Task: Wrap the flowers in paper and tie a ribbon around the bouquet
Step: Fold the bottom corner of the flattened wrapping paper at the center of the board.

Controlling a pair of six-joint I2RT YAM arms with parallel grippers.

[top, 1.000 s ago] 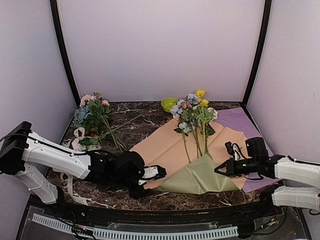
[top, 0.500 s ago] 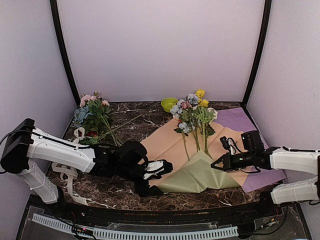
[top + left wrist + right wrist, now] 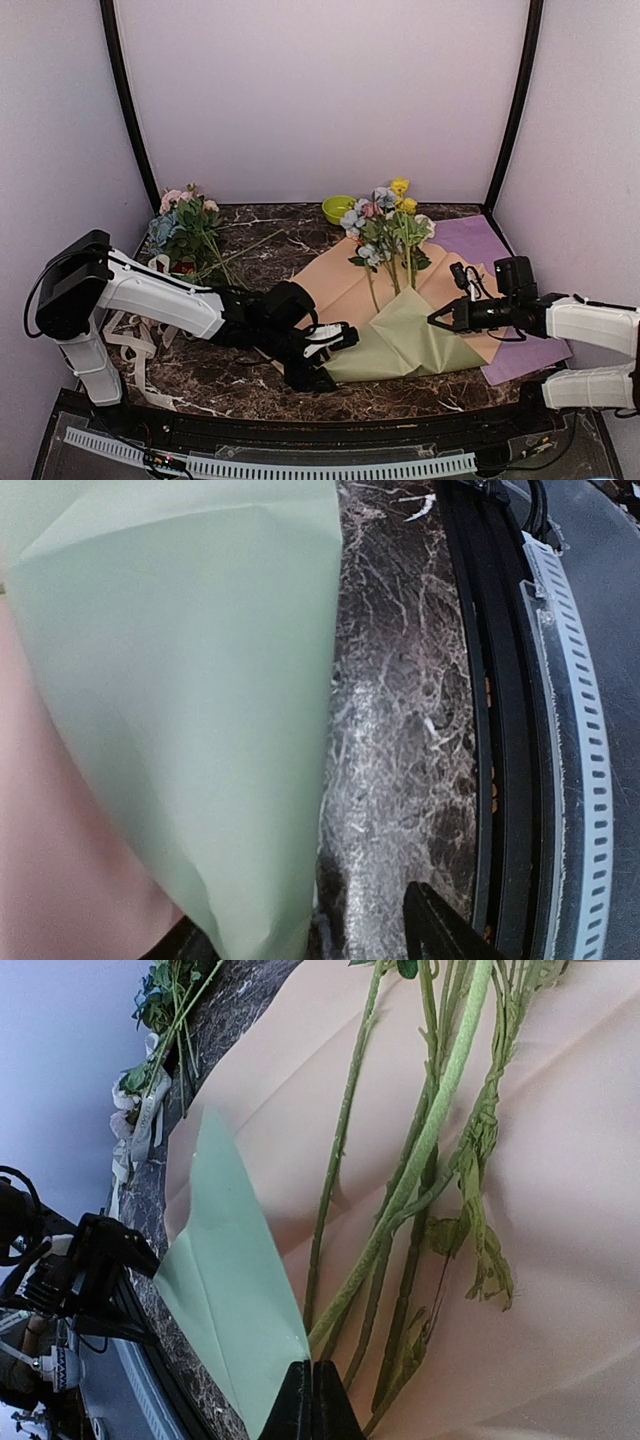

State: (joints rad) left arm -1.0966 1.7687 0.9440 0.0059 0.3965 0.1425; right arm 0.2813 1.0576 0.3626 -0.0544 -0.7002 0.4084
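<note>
While right hand point(image 3: 437, 322) pinches paper point(image 3: 400, 345), left hand point(image 3: 335, 357) spread at its edge, flowers point(image 3: 390, 232) atop

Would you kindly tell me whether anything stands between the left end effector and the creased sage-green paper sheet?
Nothing visible does. The left end effector is open right at the near-left corner of the creased sage-green paper sheet, with only bare dark marble table beside that edge.

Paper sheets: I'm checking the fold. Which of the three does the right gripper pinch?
The sage-green sheet: its corner sits pinched in the right gripper. The peach-tan sheet lies flat under the flowers; the purple sheet lies flat at the right.
</note>
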